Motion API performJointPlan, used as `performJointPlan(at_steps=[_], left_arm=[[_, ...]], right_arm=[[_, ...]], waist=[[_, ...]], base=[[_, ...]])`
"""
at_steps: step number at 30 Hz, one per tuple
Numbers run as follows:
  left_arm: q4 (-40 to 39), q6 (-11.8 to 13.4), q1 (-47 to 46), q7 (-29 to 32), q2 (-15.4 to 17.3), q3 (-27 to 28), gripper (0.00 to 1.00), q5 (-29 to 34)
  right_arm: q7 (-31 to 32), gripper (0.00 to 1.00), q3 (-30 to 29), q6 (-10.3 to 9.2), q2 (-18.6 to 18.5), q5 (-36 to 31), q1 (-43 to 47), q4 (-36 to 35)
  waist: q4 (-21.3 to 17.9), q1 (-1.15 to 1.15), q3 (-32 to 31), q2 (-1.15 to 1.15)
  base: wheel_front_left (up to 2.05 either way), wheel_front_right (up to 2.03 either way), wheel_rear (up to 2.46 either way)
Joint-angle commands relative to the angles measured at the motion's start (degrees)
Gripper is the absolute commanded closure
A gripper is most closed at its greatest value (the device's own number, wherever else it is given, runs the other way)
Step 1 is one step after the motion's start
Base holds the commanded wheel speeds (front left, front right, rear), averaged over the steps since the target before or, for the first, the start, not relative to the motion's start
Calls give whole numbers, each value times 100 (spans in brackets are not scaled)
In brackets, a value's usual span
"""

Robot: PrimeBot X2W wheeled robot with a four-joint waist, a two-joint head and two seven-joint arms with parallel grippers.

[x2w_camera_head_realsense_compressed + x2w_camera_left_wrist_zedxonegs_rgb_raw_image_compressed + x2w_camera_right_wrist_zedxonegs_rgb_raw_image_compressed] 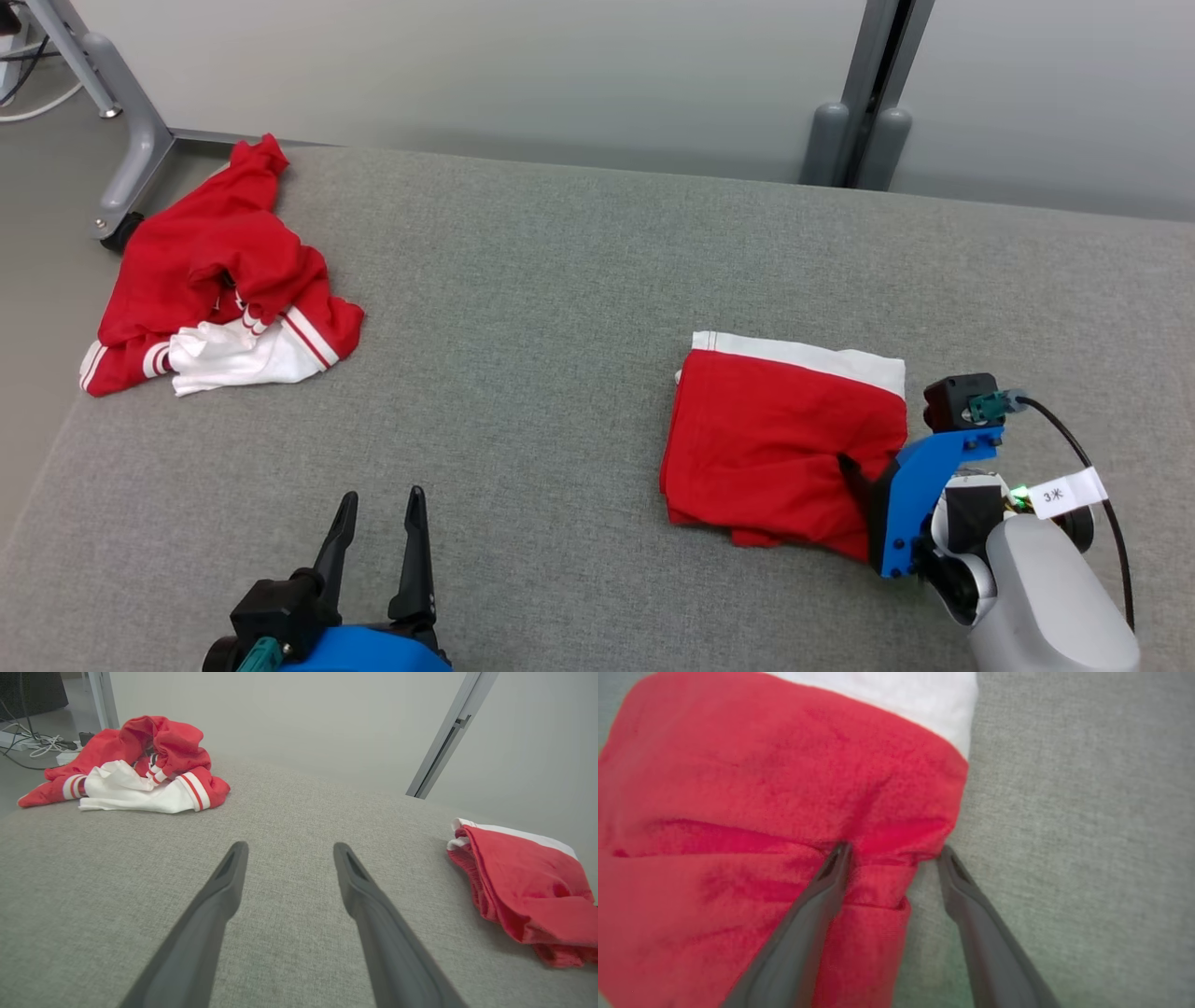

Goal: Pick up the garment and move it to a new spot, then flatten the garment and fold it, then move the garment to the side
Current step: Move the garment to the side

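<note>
A folded red garment with a white band along its far edge lies on the right part of the grey surface, and it is also seen in the left wrist view. My right gripper is down at its right edge. In the right wrist view the gripper stands open: one finger rests on the red cloth, the other sits on the grey fabric just beside the edge, with a fold of cloth between them. Near the front edge my left gripper is open and holds nothing.
A second, crumpled red-and-white garment lies at the far left corner of the grey padded table. Behind that corner stands a metal frame leg with a caster. A grey post rises behind the table.
</note>
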Motion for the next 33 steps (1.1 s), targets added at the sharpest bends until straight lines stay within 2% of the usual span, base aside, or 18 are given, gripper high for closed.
performJointPlan(at_steps=[1,2,3,4,11,20,27,33], left_arm=[[-26,-23,-86,-24,-6,34,0,43],[-34,-31,-92,-24,-9,33,0,56],[-46,-34,-104,-24,-12,28,0,70],[-55,-41,-118,-24,-12,21,0,75],[-244,-89,-261,-21,-8,13,0,205],[-568,-157,-573,-20,126,-126,0,410],[-807,-201,-891,121,332,-238,0,530],[-976,-212,-1014,244,409,-320,0,563]], right_arm=[[9,64,65,0,-2,44,-69,76],[-4,75,137,0,-25,54,-114,106],[-69,91,200,0,-62,70,-165,115],[-127,100,246,0,-98,80,-220,134],[-652,100,445,-1,-396,230,-574,35],[-1215,100,91,0,-956,290,-626,-497],[-1427,100,-229,0,-811,317,-528,-726],[-1535,100,-419,-1,-685,277,-541,-675]], waist=[[-1,0,40,0],[-23,0,64,0],[-53,0,88,0],[-90,0,113,0],[-622,0,399,0],[-1772,0,961,0],[-2563,0,1399,0],[-2771,0,1576,0]], base=[[0,0,0],[0,0,0],[0,0,0],[0,0,0],[0,0,0],[0,0,0],[0,0,0],[0,0,0]])
